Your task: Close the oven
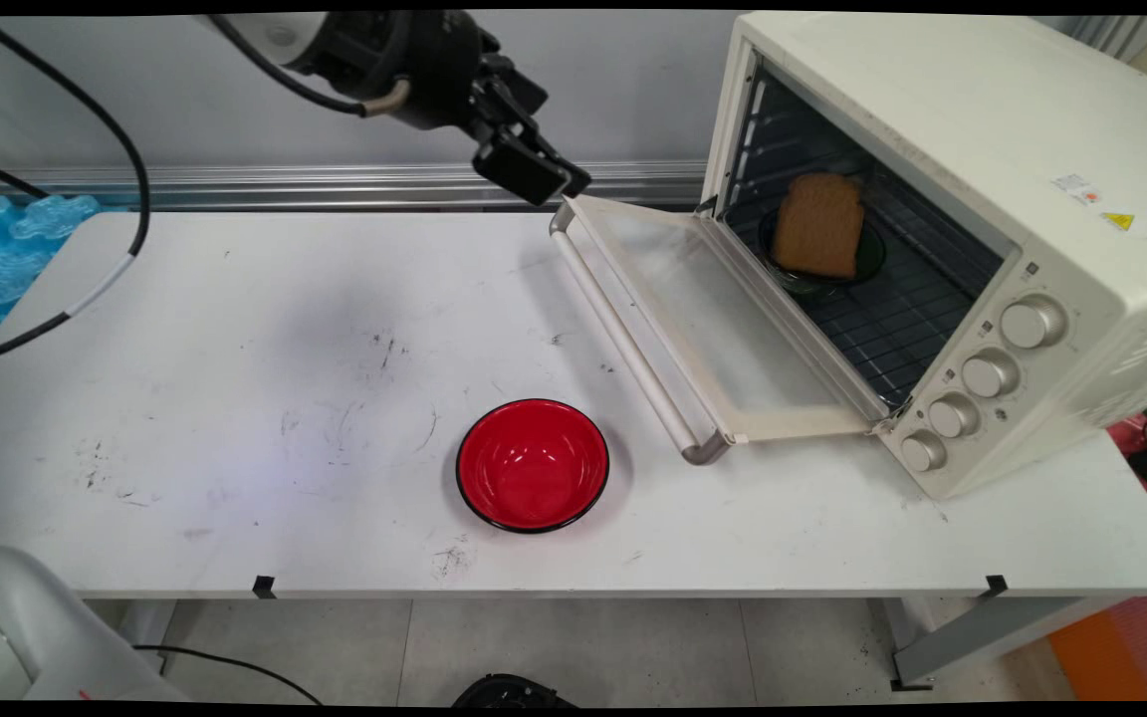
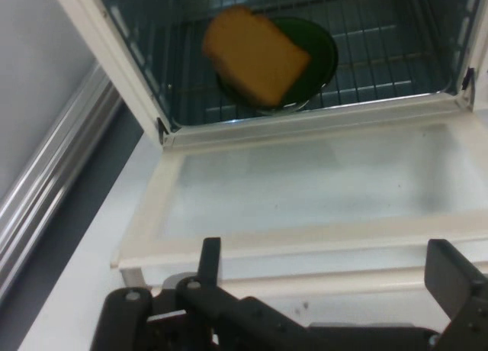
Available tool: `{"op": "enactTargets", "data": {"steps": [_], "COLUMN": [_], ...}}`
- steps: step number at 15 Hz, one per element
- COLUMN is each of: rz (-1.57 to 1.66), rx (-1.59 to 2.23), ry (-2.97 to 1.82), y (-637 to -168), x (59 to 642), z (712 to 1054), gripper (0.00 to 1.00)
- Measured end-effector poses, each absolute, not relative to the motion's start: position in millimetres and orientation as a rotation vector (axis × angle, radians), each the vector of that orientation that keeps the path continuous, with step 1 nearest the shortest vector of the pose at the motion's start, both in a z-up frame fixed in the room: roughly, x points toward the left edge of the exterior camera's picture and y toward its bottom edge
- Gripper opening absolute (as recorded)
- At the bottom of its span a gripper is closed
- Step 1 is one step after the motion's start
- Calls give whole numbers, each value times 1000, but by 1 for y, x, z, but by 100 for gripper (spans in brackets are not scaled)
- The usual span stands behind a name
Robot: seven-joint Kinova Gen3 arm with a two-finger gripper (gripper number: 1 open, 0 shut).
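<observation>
While your gripper (image 2: pixel 328 278) hovers wide open and empty above the oven door (image 1: pixel 693 319), note the toast (image 1: pixel 818 226) on the green plate (image 1: pixel 870 255) at 2 o'clock.

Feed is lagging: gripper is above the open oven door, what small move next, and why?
Probably ease the gripper forward toward the toast on the green plate in the oven: the fingers are open and empty, the door is down.
</observation>
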State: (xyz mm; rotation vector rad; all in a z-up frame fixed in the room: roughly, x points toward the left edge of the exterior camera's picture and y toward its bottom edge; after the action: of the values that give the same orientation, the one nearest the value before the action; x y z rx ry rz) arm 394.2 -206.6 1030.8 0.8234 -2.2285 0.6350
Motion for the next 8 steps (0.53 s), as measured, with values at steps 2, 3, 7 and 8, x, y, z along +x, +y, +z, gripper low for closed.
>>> {"op": "enactTargets", "data": {"steps": [2,3,7,8], "rz": [637,638,643,643], "rx": [843,852,878,881], "ry": [-2218,-2211,-2196,-2195], "y": [-202,-199,-194,-192], "x": [401,404,416,419], "z": [1029,1027,1018,1015], "gripper": [100,100,100,100]}}
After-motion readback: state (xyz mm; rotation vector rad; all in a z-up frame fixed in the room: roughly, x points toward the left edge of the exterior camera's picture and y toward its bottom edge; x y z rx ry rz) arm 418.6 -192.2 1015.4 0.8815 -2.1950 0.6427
